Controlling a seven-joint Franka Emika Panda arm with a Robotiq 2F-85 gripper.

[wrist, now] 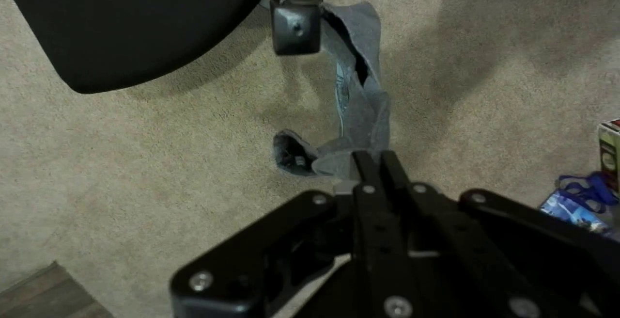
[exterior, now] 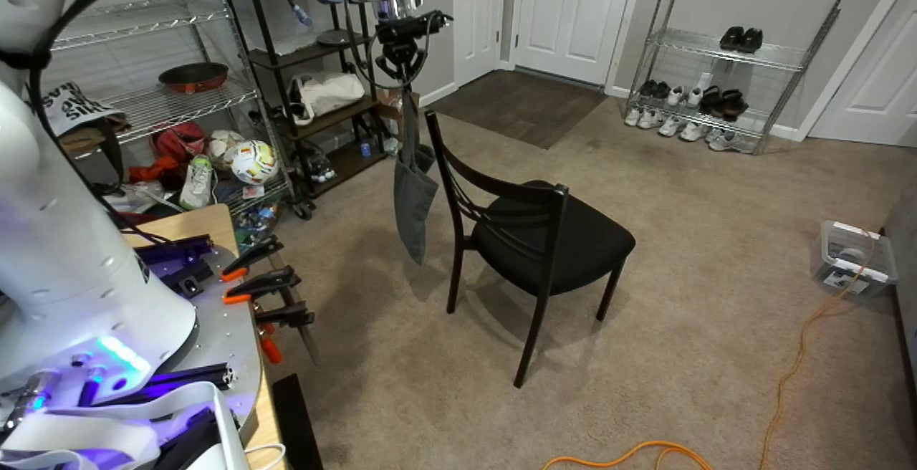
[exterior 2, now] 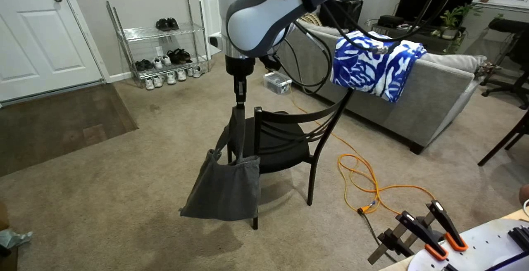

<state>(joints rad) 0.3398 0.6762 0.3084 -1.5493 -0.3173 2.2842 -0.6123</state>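
Move gently the grey tote bag [exterior 2: 223,192] — clamped in jaws by its strap [exterior 2: 238,128] — avoiding the chair-back post [wrist: 297,29] at wrist-view eleven o'clock.

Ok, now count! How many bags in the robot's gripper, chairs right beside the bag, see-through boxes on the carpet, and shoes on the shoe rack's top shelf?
Grey bag in the gripper: 1
Black chair beside it: 1
See-through box on the carpet: 1
Black shoes on the top shelf: 2
Total: 5
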